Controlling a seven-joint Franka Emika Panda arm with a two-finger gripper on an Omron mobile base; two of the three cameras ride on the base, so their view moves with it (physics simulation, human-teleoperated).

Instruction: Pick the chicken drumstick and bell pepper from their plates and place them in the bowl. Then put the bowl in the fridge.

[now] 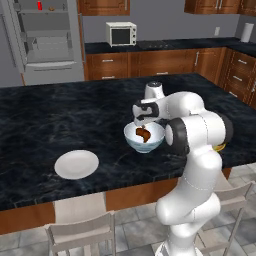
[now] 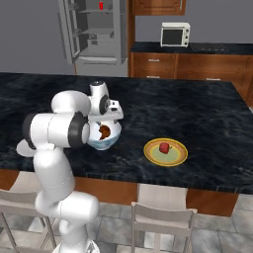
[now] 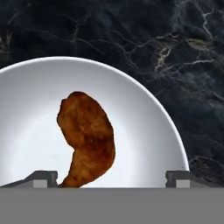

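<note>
The gripper [image 3: 112, 177], spread wide and empty, hangs over the drumstick [image 3: 87, 135] in the bowl [image 1: 144, 142] on the black marble counter [image 1: 50, 115].

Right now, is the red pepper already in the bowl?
No, the bell pepper sits on the yellow-orange plate; the bowl holds the chicken drumstick.

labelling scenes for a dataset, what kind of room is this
A home kitchen, rendered: a dark marble island counter, a grey fridge standing open, a white microwave on the back counter, and wooden cabinets.
</note>
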